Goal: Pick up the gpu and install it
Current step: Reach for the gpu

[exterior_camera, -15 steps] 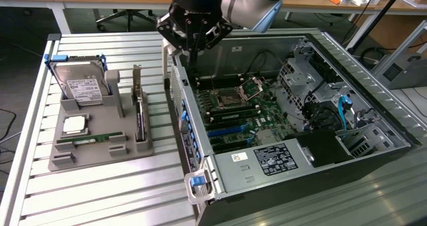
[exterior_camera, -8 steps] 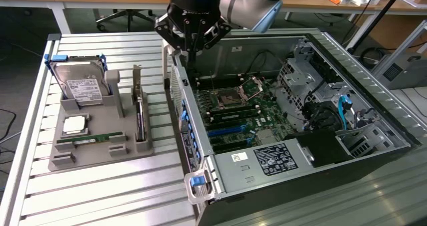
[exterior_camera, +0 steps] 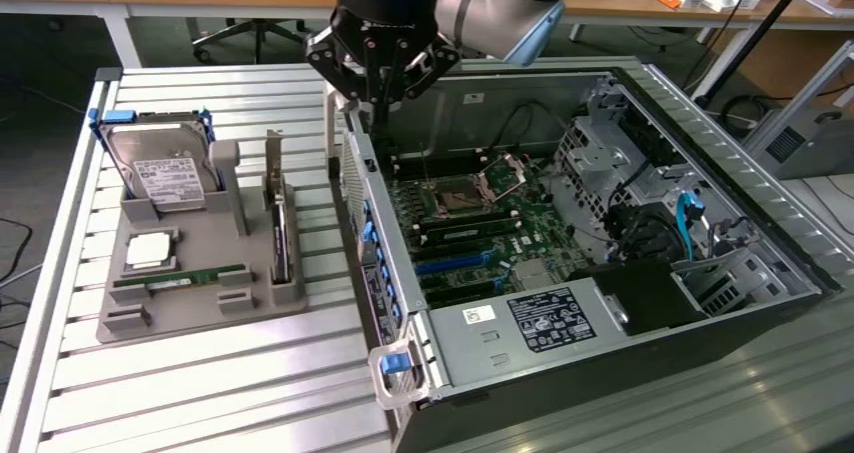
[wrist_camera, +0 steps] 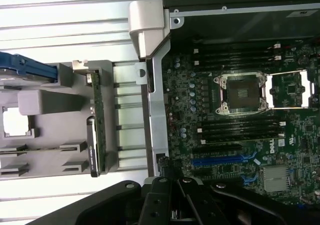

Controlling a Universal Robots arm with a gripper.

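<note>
Hovering above the case [exterior_camera: 358, 198] edge, hand [exterior_camera: 380, 108] was pinched together, empty; graphics card [exterior_camera: 280, 235] stood in holder [exterior_camera: 174, 313] nearby.

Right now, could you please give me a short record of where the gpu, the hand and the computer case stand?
gpu: standing on edge in the grey holder, not yet picked up
hand: shut, empty, above the case wall that faces the holder
computer case: open, motherboard exposed
also in holder: hard drive, memory stick
</note>
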